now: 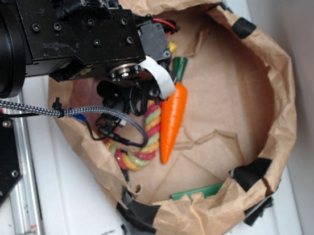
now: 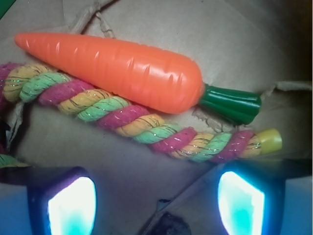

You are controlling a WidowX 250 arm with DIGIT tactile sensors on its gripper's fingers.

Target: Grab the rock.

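Note:
In the wrist view my gripper point(image 2: 156, 203) is open, its two glowing fingers wide apart at the bottom corners. A small dark rough lump, the rock point(image 2: 170, 225), shows between them at the bottom edge, partly cut off. Above lie a multicoloured rope toy point(image 2: 132, 120) and an orange toy carrot point(image 2: 117, 68) with a green stem. In the exterior view my gripper point(image 1: 126, 101) hangs low inside the brown paper bag point(image 1: 267, 81), left of the carrot point(image 1: 173, 121) and over the rope point(image 1: 143, 148). The rock is hidden under the arm there.
The paper bag's crumpled walls ring the objects, held with black tape point(image 1: 252, 171). A green flat item point(image 1: 198, 193) lies at the bag's near edge. A metal rail point(image 1: 23, 197) runs along the left of the white table.

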